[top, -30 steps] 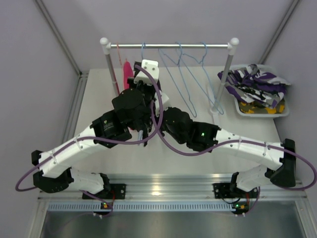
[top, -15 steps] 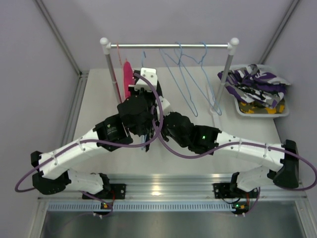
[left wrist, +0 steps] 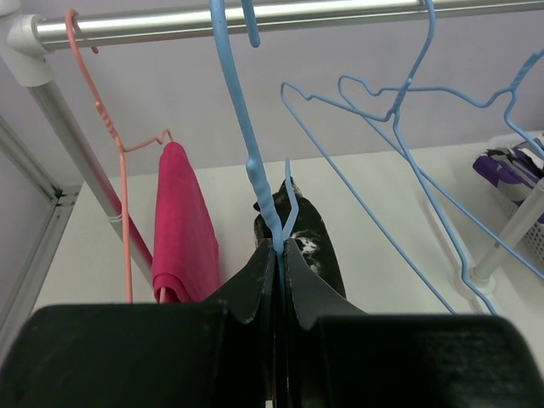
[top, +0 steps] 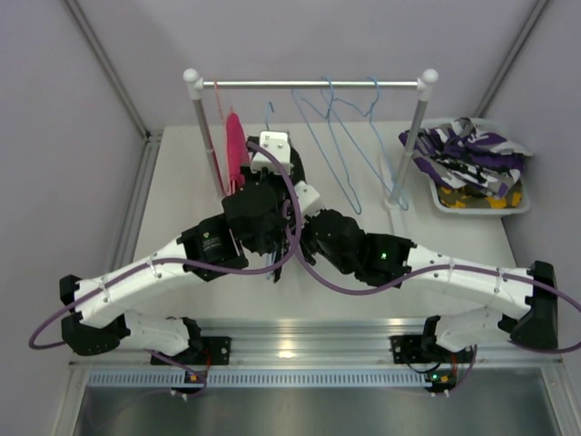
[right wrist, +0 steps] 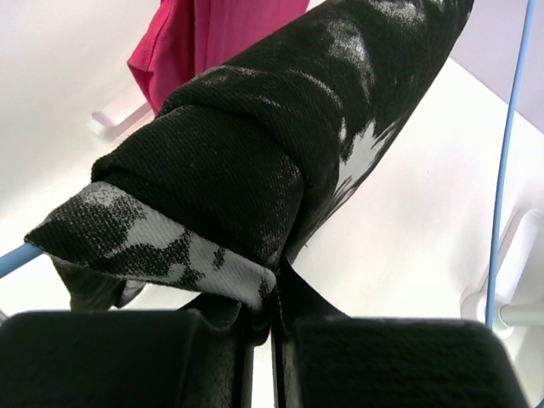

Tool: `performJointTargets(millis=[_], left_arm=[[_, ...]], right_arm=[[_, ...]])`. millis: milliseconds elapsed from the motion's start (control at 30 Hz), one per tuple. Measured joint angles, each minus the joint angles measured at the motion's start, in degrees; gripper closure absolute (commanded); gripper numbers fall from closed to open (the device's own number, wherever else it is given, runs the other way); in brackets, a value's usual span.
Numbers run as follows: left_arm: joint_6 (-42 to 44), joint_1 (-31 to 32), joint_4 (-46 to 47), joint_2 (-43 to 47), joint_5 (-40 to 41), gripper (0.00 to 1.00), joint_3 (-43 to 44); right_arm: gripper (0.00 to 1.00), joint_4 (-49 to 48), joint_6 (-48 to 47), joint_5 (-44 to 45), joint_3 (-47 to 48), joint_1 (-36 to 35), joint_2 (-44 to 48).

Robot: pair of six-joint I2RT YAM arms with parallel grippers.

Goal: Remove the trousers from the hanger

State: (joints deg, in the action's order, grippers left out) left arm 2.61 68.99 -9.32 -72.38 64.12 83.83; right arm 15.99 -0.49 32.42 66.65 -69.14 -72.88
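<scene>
Trousers in plain hot pink hang folded over a pink hanger at the left end of the rail, close beside the left post. Just to the right, the left end effector is shut tight, its two fingers pressed together on the wire of a blue hanger. In the top view the hook of this hanger appears a little apart from the rail. The black trousers with white print are folded over the same hanger, and a piece of blue wire comes out of the fold. The right end effector is closed narrow on the lower edge of this black pair, with the pale inner side of the cloth pinched between its fingers. Further right, several empty blue hangers hang on the rail. At the far right a white basket stands on the tabletop beside the right post. It holds the purple-white-black camouflage trousers, which lie on top of the yellow-olive camouflage trousers.
</scene>
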Motion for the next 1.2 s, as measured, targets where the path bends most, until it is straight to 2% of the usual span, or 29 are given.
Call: performJointTargets(millis=[200, 667, 1033, 1200], left_arm=[[1.03, 0.37, 0.11, -0.31, -0.17, 1.00, 0.00], [12.94, 0.61, 7.58, -3.80, 2.27, 1.00, 1.40], [12.28, -0.68, 7.93, -5.38, 2.58, 1.00, 2.32], [7.32, -1.84, 3.91, -5.35, -0.96, 1.00, 3.21]], right_arm=[[1.00, -0.11, 0.00, -0.04, -1.18, 0.02, 0.85], [1.00, -0.20, 0.50, 0.02, -2.16, 1.09, 2.51], [1.00, 0.24, 1.16, -0.28, -2.54, 1.92, 3.19], [1.00, 0.17, 1.68, -0.26, -3.13, 2.19, 3.52]])
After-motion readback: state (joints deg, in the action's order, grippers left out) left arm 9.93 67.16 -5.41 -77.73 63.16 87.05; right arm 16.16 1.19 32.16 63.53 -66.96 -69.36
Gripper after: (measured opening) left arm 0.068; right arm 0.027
